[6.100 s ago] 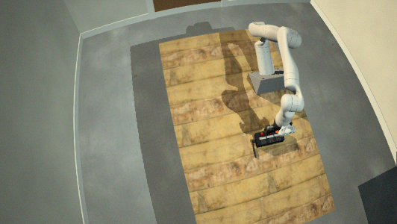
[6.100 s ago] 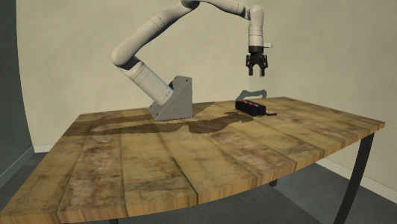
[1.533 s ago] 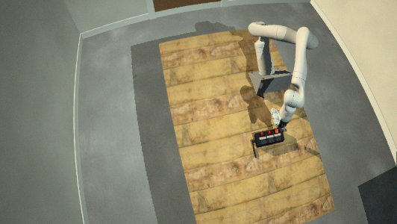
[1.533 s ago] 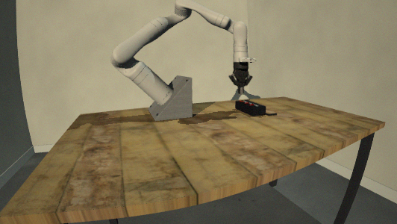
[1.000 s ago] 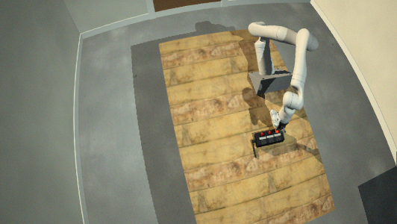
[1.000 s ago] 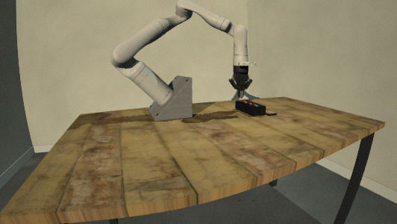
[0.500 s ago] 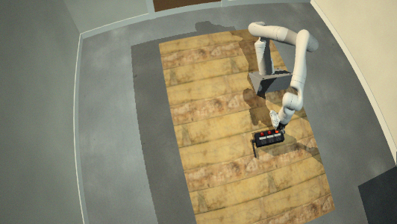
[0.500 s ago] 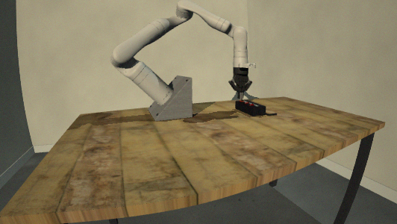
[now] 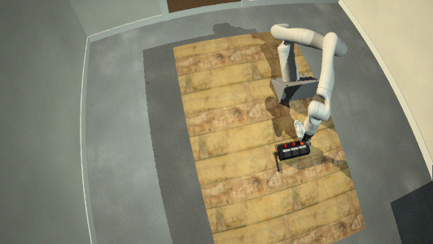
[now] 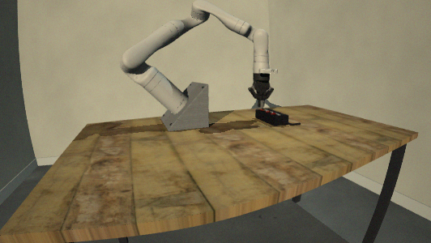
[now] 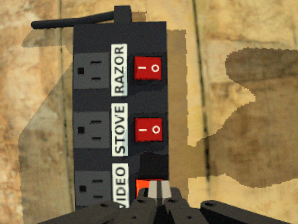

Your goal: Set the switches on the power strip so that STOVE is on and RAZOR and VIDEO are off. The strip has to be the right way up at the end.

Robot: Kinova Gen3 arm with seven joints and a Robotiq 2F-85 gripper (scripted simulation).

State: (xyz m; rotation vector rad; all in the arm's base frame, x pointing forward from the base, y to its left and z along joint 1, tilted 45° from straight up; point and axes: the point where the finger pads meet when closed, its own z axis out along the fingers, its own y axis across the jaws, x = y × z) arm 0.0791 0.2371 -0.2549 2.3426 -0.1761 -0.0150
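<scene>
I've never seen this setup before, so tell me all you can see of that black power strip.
The power strip is a black bar lying face up on the wooden table, cord trailing from one end. It has three outlets, white labels RAZOR, STOVE and VIDEO, and red rocker switches. The shut gripper has its jaws at the VIDEO switch.
</scene>
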